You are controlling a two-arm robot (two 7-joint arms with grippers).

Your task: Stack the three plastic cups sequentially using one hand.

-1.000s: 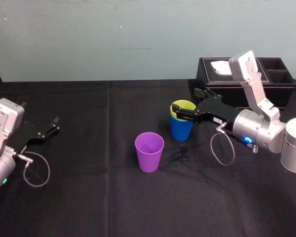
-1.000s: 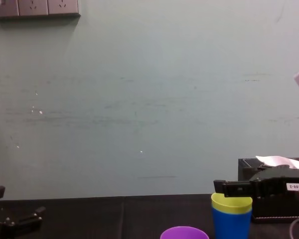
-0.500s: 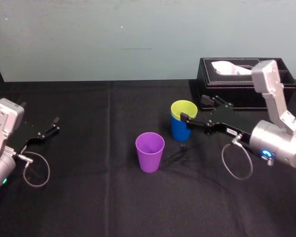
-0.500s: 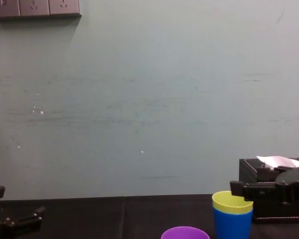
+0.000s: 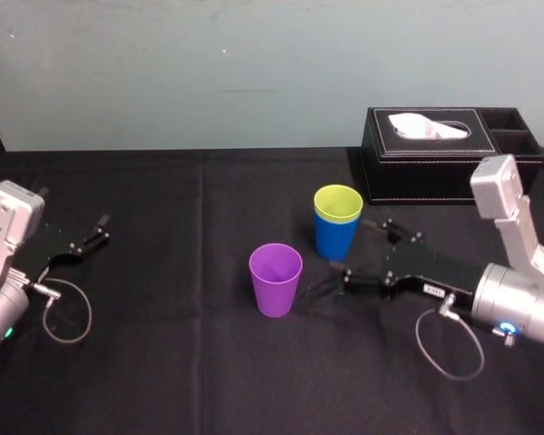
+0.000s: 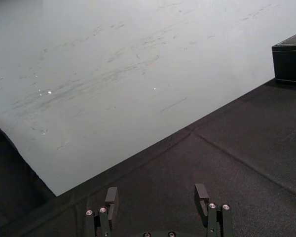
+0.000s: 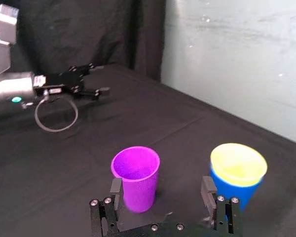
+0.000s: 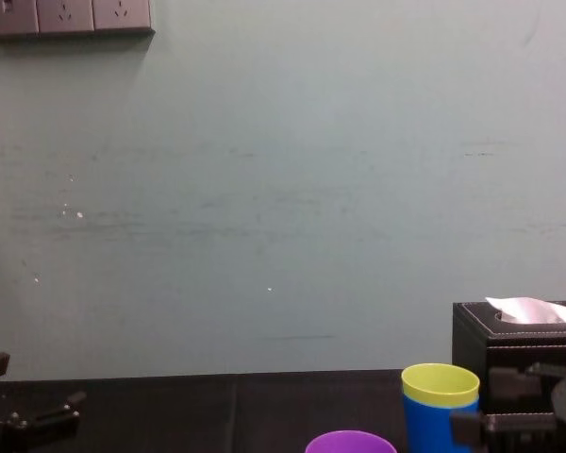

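Nesting: we see yellow-green cup (image 5: 337,201) inside blue cup (image 5: 334,241).
Purple cup (image 5: 275,279): empty, upright.
Right hand (image 7: 162,183): released, near cups.
Left hand (image 6: 158,193): released, parked.

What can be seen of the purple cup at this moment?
The purple cup is a small, smooth, tapered tumbler, seemingly plastic, wider at the rim. It stands upright, empty, on the black cloth; only the cloth touches it. The blue cup, with the yellow-green cup nested inside, stands apart, to its right and farther back. The right gripper, jaws open, sits low to its right, clear of it. The left gripper rests far to its left.
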